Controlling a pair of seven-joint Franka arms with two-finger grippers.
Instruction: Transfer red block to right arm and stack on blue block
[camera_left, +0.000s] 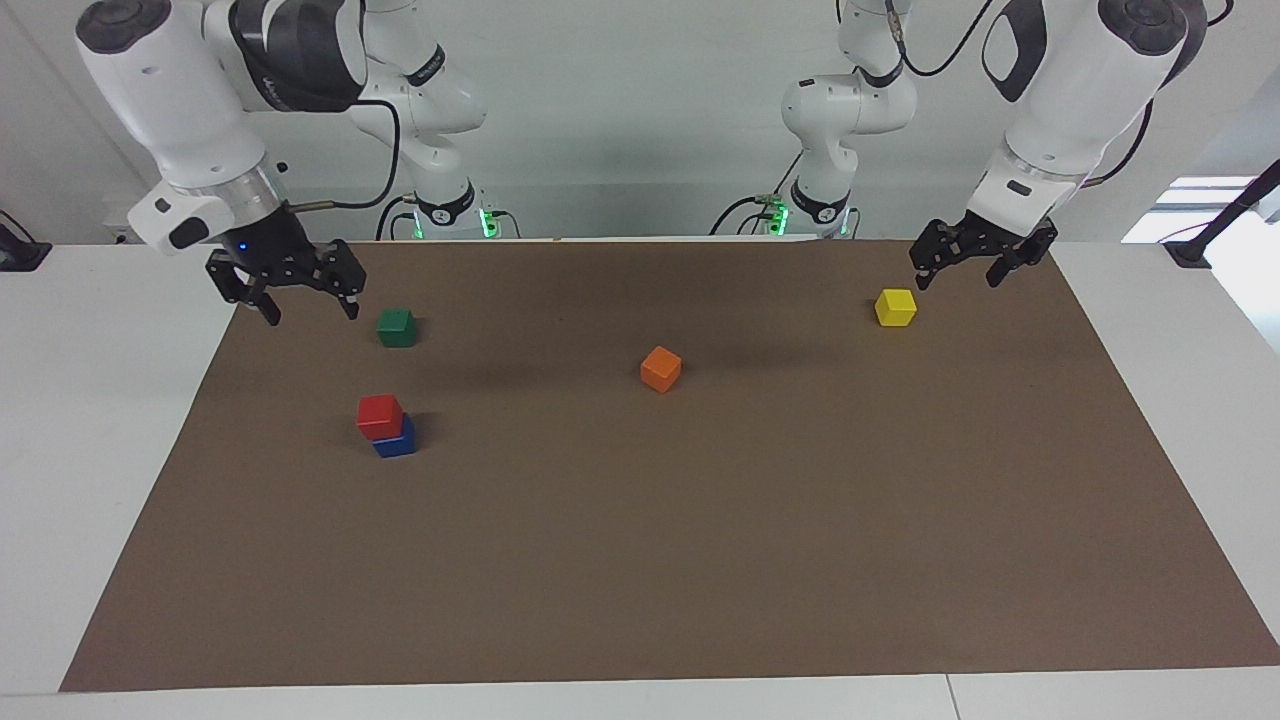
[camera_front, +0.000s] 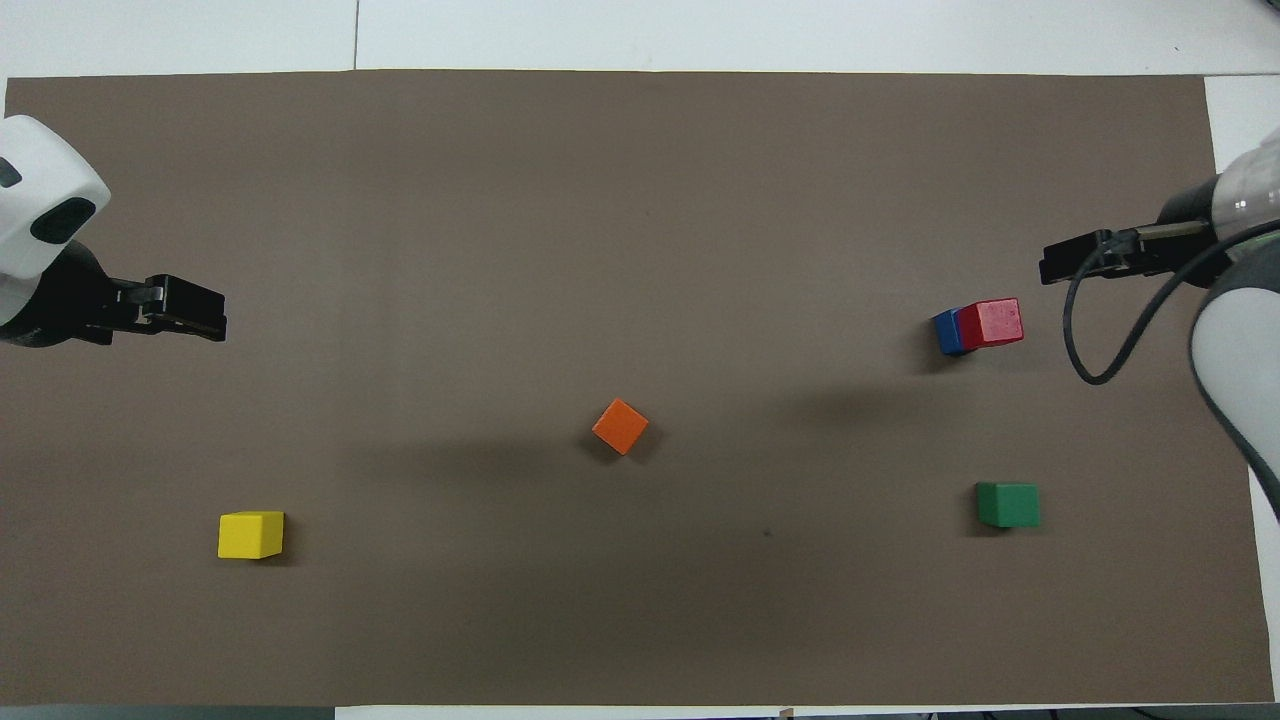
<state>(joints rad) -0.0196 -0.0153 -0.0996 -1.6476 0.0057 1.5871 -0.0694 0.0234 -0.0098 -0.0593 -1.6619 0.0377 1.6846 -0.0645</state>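
Stacking looks complete: you can see the red block (camera_left: 380, 416) resting on the blue block (camera_left: 396, 440) toward the right arm's end, with the right gripper (camera_left: 308, 298) and left gripper (camera_left: 962, 272) both spread, empty, raised clear.

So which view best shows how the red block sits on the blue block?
The facing view: the red block visibly rests on the blue block, shifted a little off centre, with both front faces showing. In the overhead view the red block covers most of the blue one, leaving only a sliver.
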